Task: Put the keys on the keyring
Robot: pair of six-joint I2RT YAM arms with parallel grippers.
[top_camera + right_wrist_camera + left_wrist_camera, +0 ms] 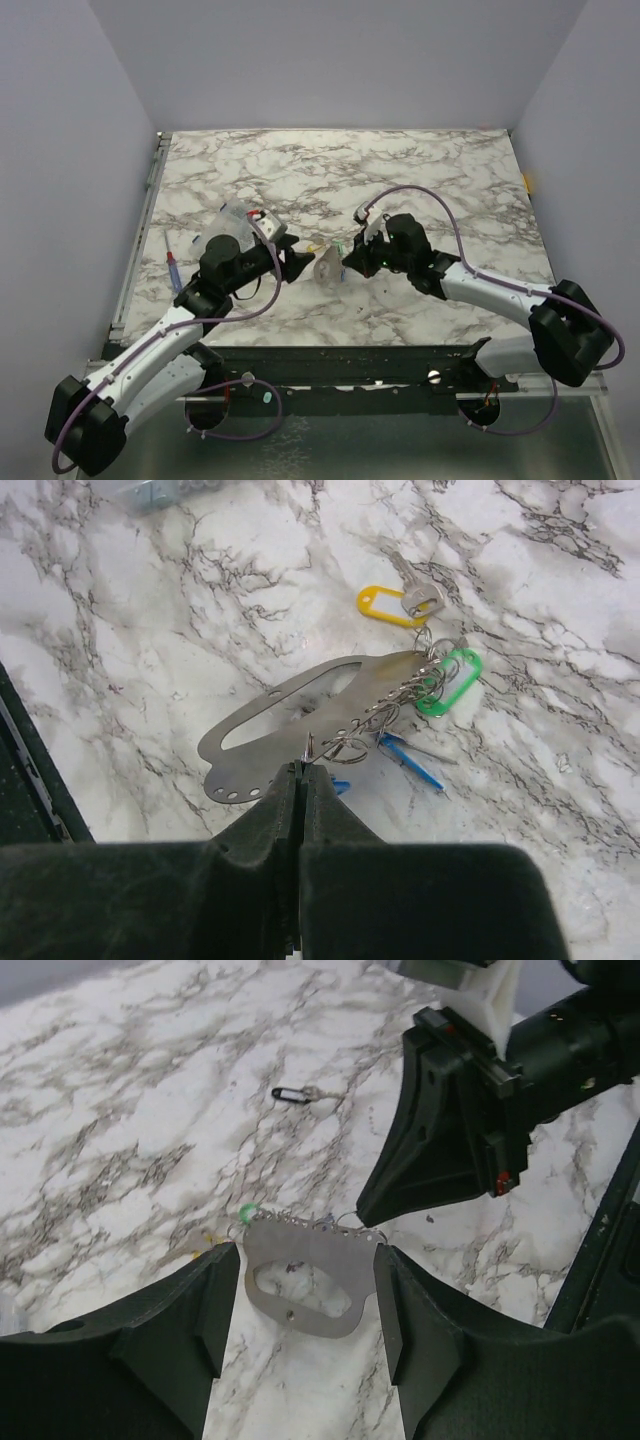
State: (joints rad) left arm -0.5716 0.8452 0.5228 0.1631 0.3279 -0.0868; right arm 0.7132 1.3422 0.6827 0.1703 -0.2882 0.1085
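Note:
The keyring (312,1247) is a flat grey metal plate with an oval cut-out and a row of small wire rings along one edge. My left gripper (308,1265) is closing on it, one finger on each side, well above the marble table; the gripper also shows in the top view (300,264). My right gripper (301,766) is shut on a thin wire ring at the plate's (262,755) holed edge. A green-headed key (450,680), a yellow-headed key (395,602) and a blue-headed key (410,760) hang or lie at the ring cluster. In the top view my right gripper (347,262) meets the plate (327,267).
A key with a black tag lies on the marble beyond the plate. A clear plastic box (240,215) sits behind my left wrist. A thin blue-and-red stick (175,270) lies at the table's left edge.

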